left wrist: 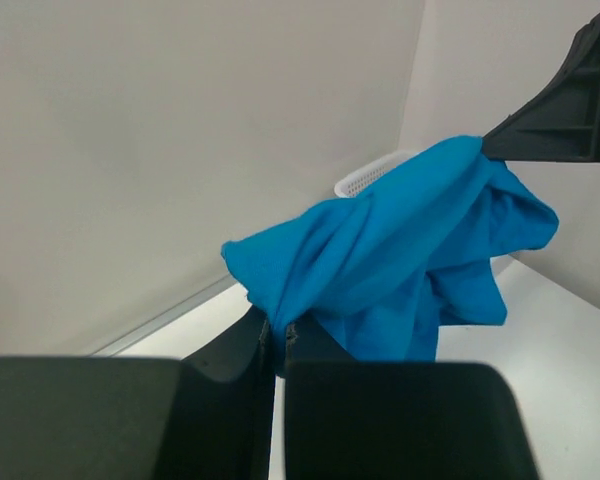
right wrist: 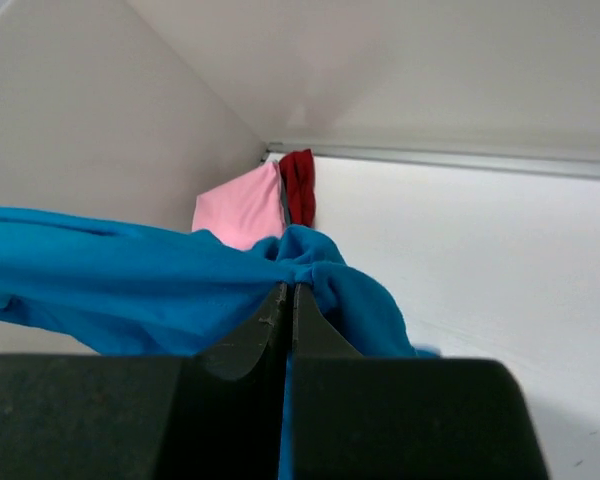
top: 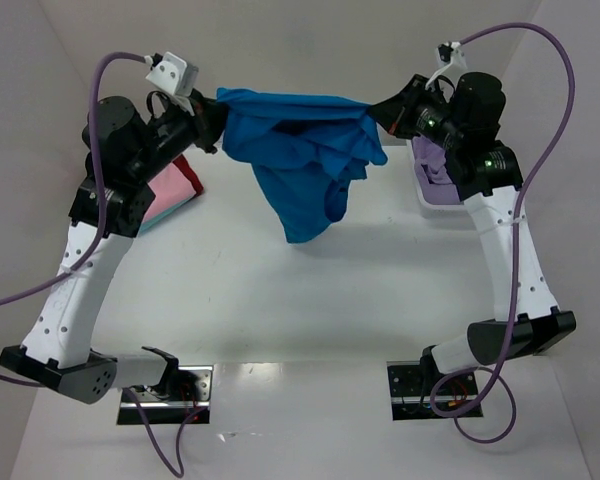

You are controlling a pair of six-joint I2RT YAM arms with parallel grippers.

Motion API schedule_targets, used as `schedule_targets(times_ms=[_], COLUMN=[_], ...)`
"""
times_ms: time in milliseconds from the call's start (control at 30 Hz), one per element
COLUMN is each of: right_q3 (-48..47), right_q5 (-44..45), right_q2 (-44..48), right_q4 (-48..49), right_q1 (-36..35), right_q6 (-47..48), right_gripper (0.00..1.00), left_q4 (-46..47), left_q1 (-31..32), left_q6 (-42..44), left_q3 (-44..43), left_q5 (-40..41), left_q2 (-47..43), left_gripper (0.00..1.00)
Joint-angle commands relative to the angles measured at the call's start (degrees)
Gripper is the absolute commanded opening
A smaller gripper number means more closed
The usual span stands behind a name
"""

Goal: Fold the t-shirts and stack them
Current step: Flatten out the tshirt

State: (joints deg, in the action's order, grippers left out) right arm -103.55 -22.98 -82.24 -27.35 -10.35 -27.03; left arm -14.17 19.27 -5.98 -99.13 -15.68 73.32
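A bright blue t-shirt (top: 300, 150) hangs bunched in the air between my two arms, its lower part drooping toward the table. My left gripper (top: 216, 122) is shut on the shirt's left end; in the left wrist view the blue cloth (left wrist: 390, 265) rises from between the left gripper (left wrist: 277, 328). My right gripper (top: 378, 112) is shut on the shirt's right end, and the right wrist view shows the blue cloth (right wrist: 130, 285) pinched in the right gripper (right wrist: 288, 290). A folded pink t-shirt (top: 170, 195) with a red one (top: 192, 173) lies at the left. A lavender t-shirt (top: 435, 165) sits in the basket.
The white mesh basket (top: 425, 205) stands at the right under my right arm, its rim (left wrist: 365, 178) also behind the cloth in the left wrist view. White walls close in the table on the left, right and back. The pink shirt (right wrist: 242, 205) and red shirt (right wrist: 300, 185) lie by the far corner.
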Motion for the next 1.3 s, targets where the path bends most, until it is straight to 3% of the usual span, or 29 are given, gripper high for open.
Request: schedule_targets(times_ms=[0,200,367,467,533,633,667,767,800,833,967,1133,1167,1200,1233,1267], right_q3=[-4.03,-13.33,-9.83,-14.13,-13.44,-14.22,-12.49,-9.3,-9.3,-7.65,-1.24,1.24,1.24,1.76,3.25,4.4], right_q5=[7.16,8.13,12.51,9.11,7.15,10.93,10.94,7.09,0.72,-1.52,-2.78,-6.09,-7.15,-7.16,-7.16,-7.86], right_q2=[-0.64,-0.39,-0.98,-3.98,0.2,2.42,3.48,1.39,-1.23,-2.13,-1.09,-0.47,-0.47,-0.99,-1.0,-0.3], right_q4=[3.35,1.43,4.25,0.81,5.18,6.69,8.87,11.09,9.18,9.16,10.92,12.14,12.15,11.63,11.62,11.62], right_q1=[2.18,2.18,2.18,2.18,2.18,2.18,2.18,2.18,2.18,2.18,2.18,2.18,2.18,2.18,2.18,2.18], right_q6=[3.55,4.79,6.28,6.81,5.06,4.44,4.44,3.91,3.39,2.69,1.98,3.2,3.73,3.74,2.95,2.94], right_gripper=[0.0,0.0,0.0,0.0,0.0,0.0,0.0,0.0,0.02,0.1,0.3,0.31,0.22,0.07,0.05,0.15], left_q4=[3.36,0.03,1.52,-10.12,-11.57,-13.24,-13.25,-13.41,-14.03,-14.04,-11.32,-13.42,-13.42,-13.42,-13.42,-13.95], left_q1=[-0.99,-0.99,-0.99,-0.29,0.42,0.95,0.95,0.95,1.47,1.48,1.48,1.48,1.48,1.48,1.48,1.48], left_q6=[0.88,-3.51,-4.66,-4.66,-3.87,-3.26,-2.55,-4.65,-6.31,-7.02,-6.33,-6.32,-6.33,-6.33,-6.33,-6.33], left_q3=[-5.19,-12.04,-9.06,-15.55,-15.57,-13.64,-8.24,-2.57,-0.3,2.08,5.26,0.35,-0.44,-2.1,-4.12,-5.36], left_q5=[5.13,5.14,0.14,-3.3,-1.13,0.39,-0.22,-4.61,-7.84,-9.79,-8.23,-9.01,-9.01,-10.67,-10.68,-11.38], left_q2=[-0.11,1.31,4.27,10.61,8.09,3.52,2.8,5.16,6.65,6.66,2.63,3.14,3.75,4.46,5.33,5.95], left_gripper=[0.0,0.0,0.0,0.0,0.0,0.0,0.0,0.0,0.0,0.0,0.0,0.0,0.0,0.0,0.0,0.0])
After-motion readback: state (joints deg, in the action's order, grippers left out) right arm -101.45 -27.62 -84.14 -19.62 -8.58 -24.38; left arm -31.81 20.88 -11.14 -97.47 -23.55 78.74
